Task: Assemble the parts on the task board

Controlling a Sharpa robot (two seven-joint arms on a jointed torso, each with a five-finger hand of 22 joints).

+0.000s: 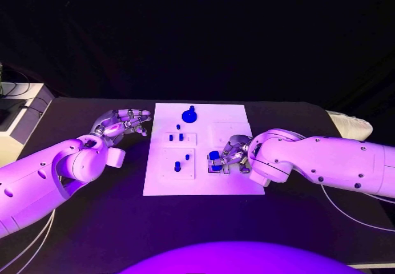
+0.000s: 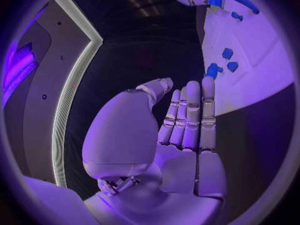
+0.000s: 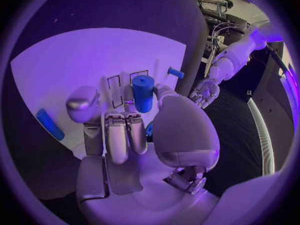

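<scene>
The white task board (image 1: pixel 160 177) lies in the middle of the black table. My right hand (image 1: pixel 233 153) rests over the board's right half and pinches a blue cylinder (image 1: pixel 214 155) between thumb and fingers. In the right wrist view the cylinder (image 3: pixel 142 92) stands upright at the fingertips, above outlined slots on the board (image 3: pixel 75 65). A large round blue part (image 1: pixel 189 116) sits near the board's far edge. Small blue parts (image 1: pixel 177 166) stand in the left-hand blocks. My left hand (image 1: pixel 123 123) hovers beside the board's left edge; its fingers (image 2: pixel 190 115) are straight and hold nothing.
A pale box with cables (image 1: pixel 16 108) stands at the table's far left. A white bundle (image 1: pixel 350 123) lies at the far right corner. Another blue part (image 3: pixel 50 124) lies on the board near my right hand.
</scene>
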